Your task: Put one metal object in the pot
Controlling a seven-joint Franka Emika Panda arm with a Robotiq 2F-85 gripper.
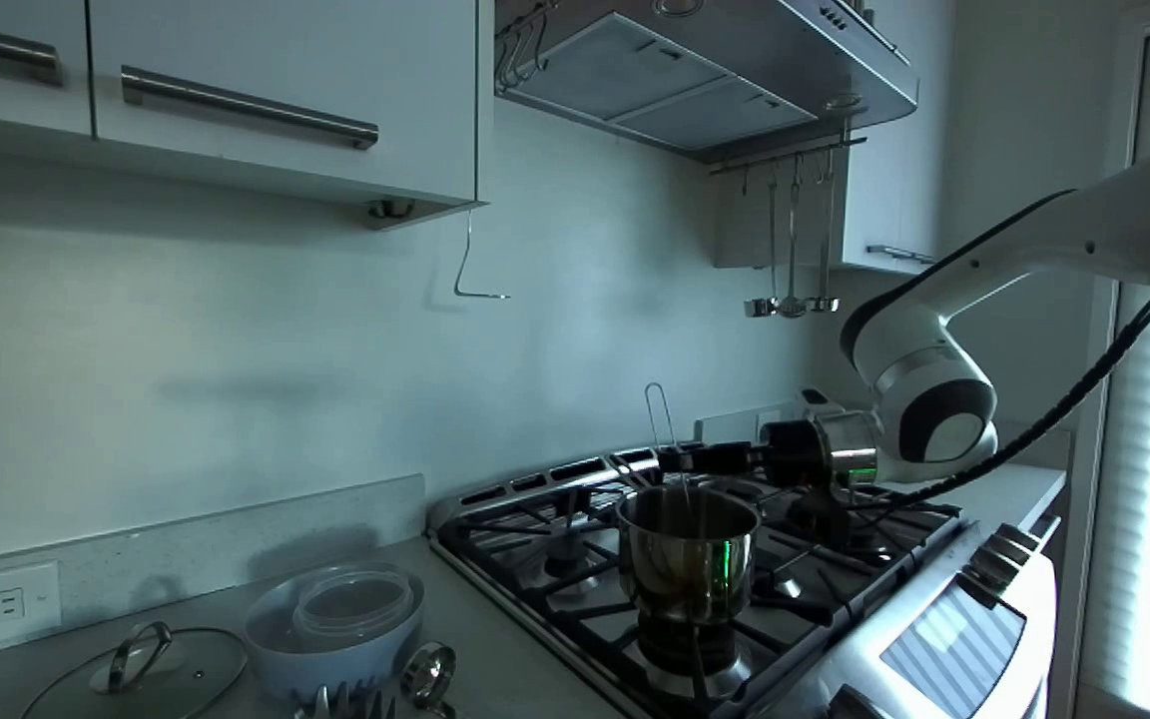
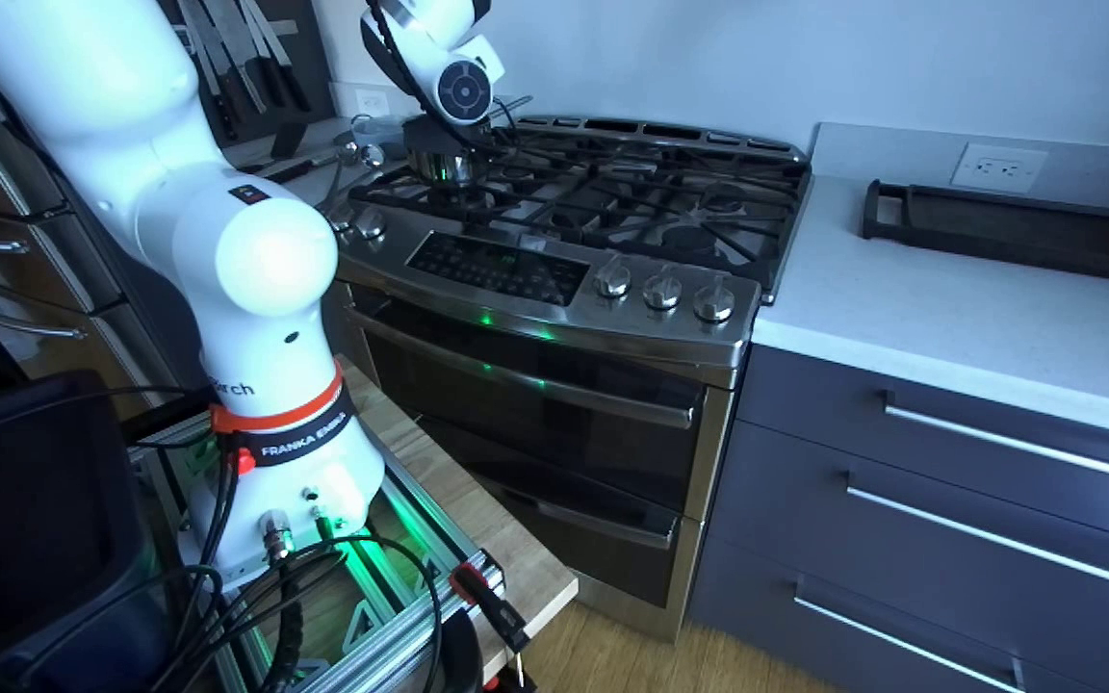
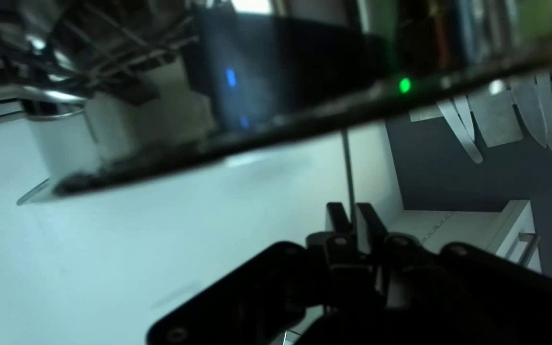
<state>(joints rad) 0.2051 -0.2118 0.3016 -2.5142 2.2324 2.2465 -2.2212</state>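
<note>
The round steel pot (image 1: pixel 685 564) stands on a burner at the stove's near left; it also shows in an exterior view (image 2: pixel 447 171) and fills the top of the wrist view (image 3: pixel 281 72). My gripper (image 1: pixel 677 460) is just above the pot's rim, its fingers nearly together around the slim metal object (image 1: pixel 663 404). The looped wire handle rises above the fingers, leaning slightly. Its lower part goes down into the pot's mouth; the head is hidden there. In the wrist view the thin rod (image 3: pixel 348 167) runs between the fingertips (image 3: pixel 351 213).
Cast-iron grates (image 1: pixel 555 559) surround the pot. A white bowl (image 1: pixel 330 654), a glass lid (image 1: pixel 151 684) and darker utensils (image 1: pixel 425 684) lie on the counter. A bent hook (image 1: pixel 465 280) and ladles (image 1: pixel 792 300) hang above. A black tray (image 2: pixel 1026 231) is on the counter beside the stove.
</note>
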